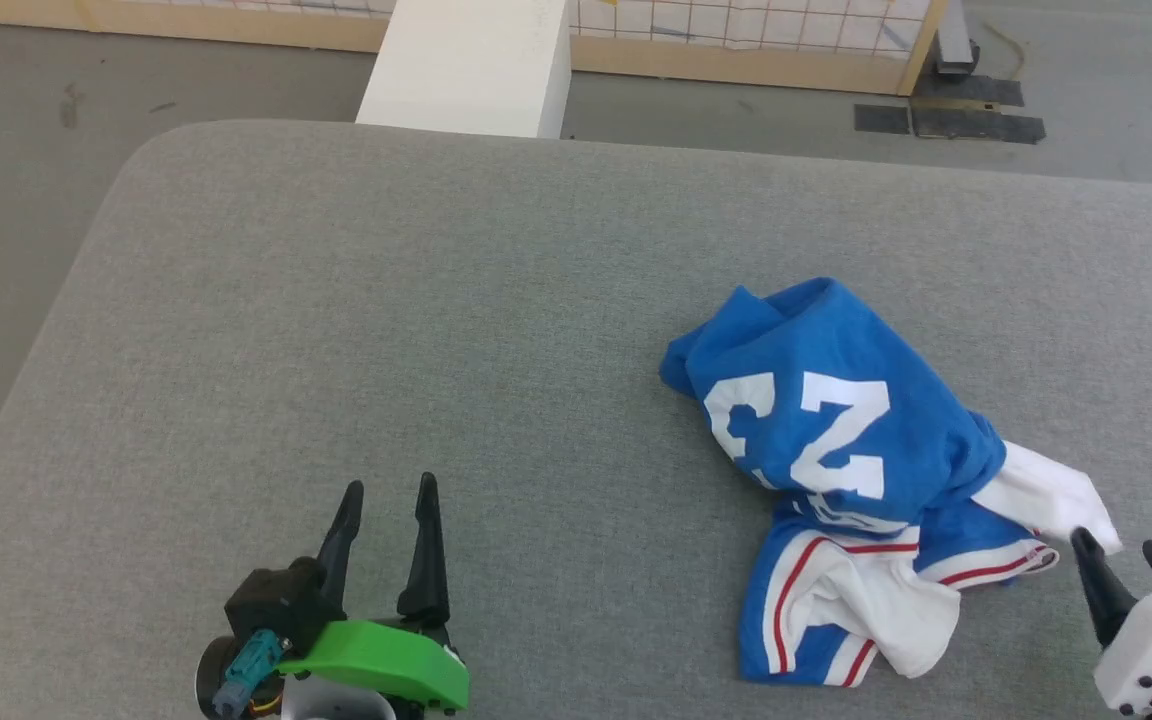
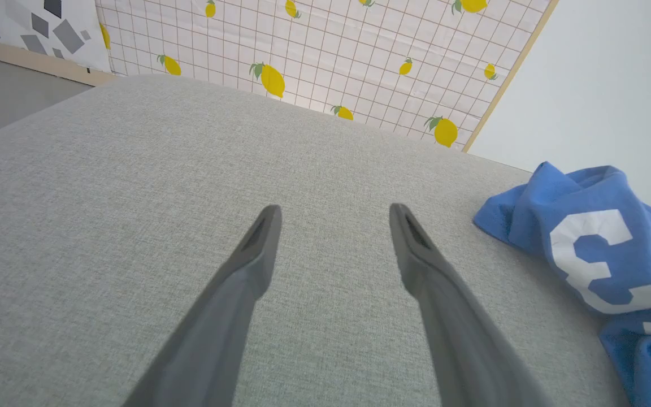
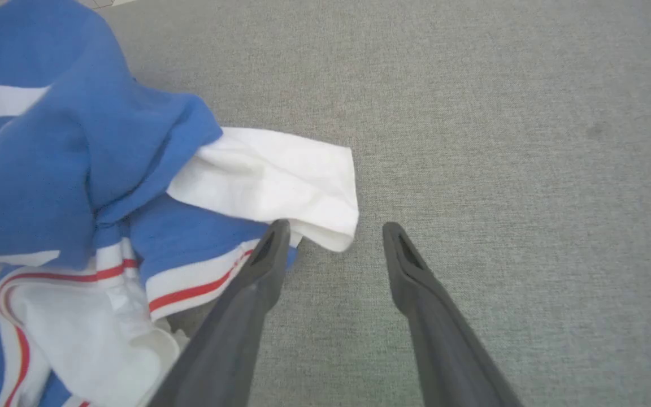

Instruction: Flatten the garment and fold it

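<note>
The garment (image 1: 836,440) lies crumpled on the right half of the grey padded table (image 1: 436,330): royal blue with white figures, white sleeves and red-and-white trim. My right gripper (image 1: 1126,560) stands open at its near right corner; in the right wrist view (image 3: 334,237) a white sleeve (image 3: 280,181) lies just ahead of the left finger, and nothing sits between the fingers. Far to the garment's left, my left gripper (image 1: 391,500) rests open over bare table. Its wrist view (image 2: 334,217) shows the garment (image 2: 602,249) off to the right.
A white block (image 1: 471,65) stands beyond the table's far edge. Behind it runs a wood-framed panel (image 1: 736,35) with a grid print; in the left wrist view it carries lemons (image 2: 272,79). Grey floor (image 1: 6,200) surrounds the table on the left and far sides.
</note>
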Robot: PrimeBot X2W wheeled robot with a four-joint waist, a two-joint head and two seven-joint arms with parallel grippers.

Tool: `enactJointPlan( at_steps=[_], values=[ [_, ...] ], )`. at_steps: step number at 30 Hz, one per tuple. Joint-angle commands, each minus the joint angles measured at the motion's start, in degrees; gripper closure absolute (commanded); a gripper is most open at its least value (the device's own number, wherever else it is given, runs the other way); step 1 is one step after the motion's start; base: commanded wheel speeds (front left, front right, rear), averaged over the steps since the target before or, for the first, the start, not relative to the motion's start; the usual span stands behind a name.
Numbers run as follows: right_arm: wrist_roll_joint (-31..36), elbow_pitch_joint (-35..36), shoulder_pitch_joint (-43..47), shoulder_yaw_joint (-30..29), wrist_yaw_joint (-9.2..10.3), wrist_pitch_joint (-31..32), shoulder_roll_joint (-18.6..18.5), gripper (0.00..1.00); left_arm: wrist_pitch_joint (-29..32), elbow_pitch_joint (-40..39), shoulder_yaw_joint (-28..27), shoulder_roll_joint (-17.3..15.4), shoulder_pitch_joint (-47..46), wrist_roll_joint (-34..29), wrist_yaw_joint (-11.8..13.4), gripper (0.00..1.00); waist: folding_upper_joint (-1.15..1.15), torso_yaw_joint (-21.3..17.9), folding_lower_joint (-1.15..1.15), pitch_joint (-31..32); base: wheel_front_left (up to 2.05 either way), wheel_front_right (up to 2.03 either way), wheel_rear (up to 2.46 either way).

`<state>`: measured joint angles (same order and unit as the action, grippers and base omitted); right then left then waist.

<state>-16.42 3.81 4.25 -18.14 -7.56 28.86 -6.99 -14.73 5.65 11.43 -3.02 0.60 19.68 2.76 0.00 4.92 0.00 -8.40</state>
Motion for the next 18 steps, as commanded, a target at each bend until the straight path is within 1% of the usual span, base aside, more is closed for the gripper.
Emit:
enactJointPlan(
  at_steps=[1, 4, 8, 13, 18],
  values=[
    [0.05, 0.07, -0.95, 0.27, 0.08, -1.50, 0.56, 0.00, -0.27, 0.01, -0.42, 0.11, 0.05, -0.44, -0.25, 0.00, 0.00, -0.30, 0.00, 0.18, 0.00, 0.00, 0.00],
    [0.34, 1.44, -2.00, -0.01, 0.08, -4.05, 0.83, 0.00, -0.27, -0.12, -0.67, 0.05, 0.24, -0.84, -0.39, 0.00, 0.00, -0.43, 0.00, 0.59, 0.00, 0.00, 0.00],
    [0.00, 5.60, -2.91, -1.31, 0.08, -8.95, 1.87, 0.00, -0.27, -0.71, -0.75, 0.03, 0.78, -1.20, -0.63, 0.00, 0.00, -0.14, 0.00, 1.37, 0.00, 0.00, 0.00],
    [1.66, 10.27, -1.64, -0.08, 0.08, -17.16, 2.98, 0.00, -0.27, -1.21, -0.85, 0.03, 1.66, -1.31, -0.87, 0.00, 0.00, 0.35, 0.00, 1.71, 0.00, 0.00, 0.00],
    [2.91, 11.34, 2.00, 1.52, 0.08, -25.47, 4.01, 0.00, -0.27, -1.43, -0.93, 0.05, 2.71, -1.55, -0.99, 0.00, 0.00, 0.88, 0.00, 1.87, 0.00, 0.00, 0.00]
  ],
)
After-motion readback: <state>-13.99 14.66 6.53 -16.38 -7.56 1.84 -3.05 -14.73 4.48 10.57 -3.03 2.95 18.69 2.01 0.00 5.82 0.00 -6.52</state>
